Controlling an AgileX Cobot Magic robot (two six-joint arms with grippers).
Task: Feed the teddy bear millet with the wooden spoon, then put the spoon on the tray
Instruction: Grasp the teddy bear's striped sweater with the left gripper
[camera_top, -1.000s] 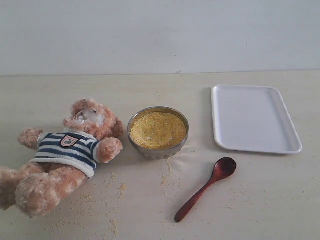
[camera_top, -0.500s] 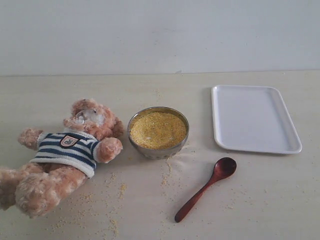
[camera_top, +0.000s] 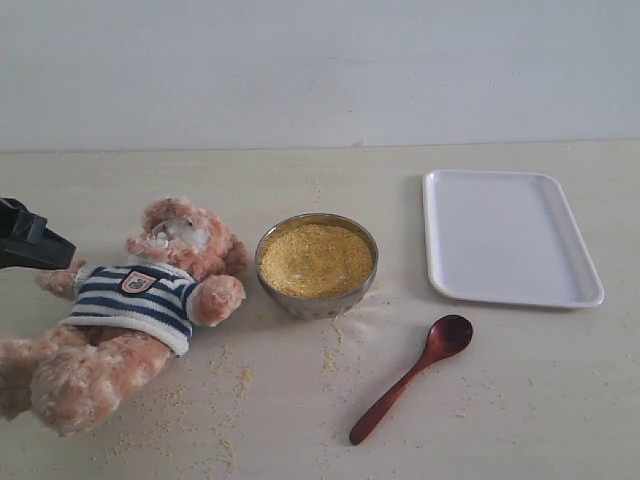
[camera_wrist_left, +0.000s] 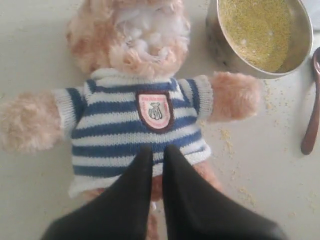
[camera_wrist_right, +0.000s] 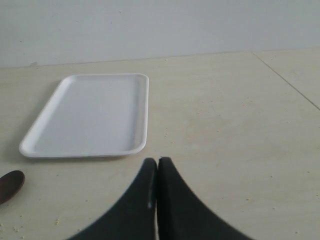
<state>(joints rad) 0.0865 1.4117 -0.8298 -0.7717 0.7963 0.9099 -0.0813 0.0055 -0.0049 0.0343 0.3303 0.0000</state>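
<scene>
The teddy bear (camera_top: 135, 305) lies on its back at the left of the table, head toward the far side. My left gripper (camera_top: 45, 250) comes in from the left edge and hovers over the bear's shirt hem (camera_wrist_left: 135, 150); its fingers stand a narrow gap apart with nothing between them (camera_wrist_left: 156, 150). Millet (camera_top: 316, 260) fills the metal bowl (camera_top: 316, 300) beside the bear's head. The wooden spoon (camera_top: 408, 380) lies free on the table, bowl end toward the tray (camera_top: 510, 238). My right gripper (camera_wrist_right: 157, 161) is shut and empty, near the tray's corner (camera_wrist_right: 95, 115), and is out of the exterior view.
Loose millet grains (camera_top: 235, 380) are scattered on the table in front of the bowl and round the bear's legs. A pale wall runs along the table's far edge.
My left gripper has come into the exterior view from the left edge, beside the bear's arm. The bear, bowl, spoon and tray have not moved.
</scene>
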